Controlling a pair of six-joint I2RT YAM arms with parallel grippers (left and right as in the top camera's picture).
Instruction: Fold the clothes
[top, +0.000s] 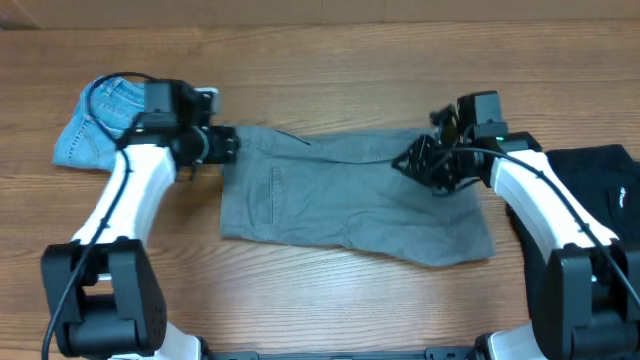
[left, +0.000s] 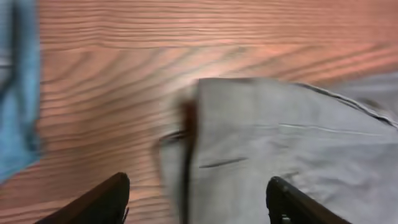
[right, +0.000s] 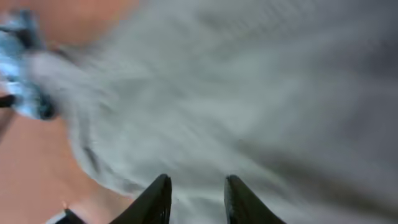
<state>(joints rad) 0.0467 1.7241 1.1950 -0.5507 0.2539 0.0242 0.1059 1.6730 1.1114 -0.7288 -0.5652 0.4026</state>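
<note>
Grey shorts (top: 350, 195) between inward-bent arms, left gripper (left: 199, 182) wide apart, right gripper (right: 198, 180) narrowly apart.

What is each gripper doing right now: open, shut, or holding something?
Left gripper: open wide, empty, at the edge of the grey shorts.
Right gripper: slightly open, holding nothing, over the grey shorts.

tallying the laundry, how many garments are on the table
3: grey shorts in the middle, light-blue denim shorts far left, black garment at the right edge, cropped; more may be hidden.
</note>
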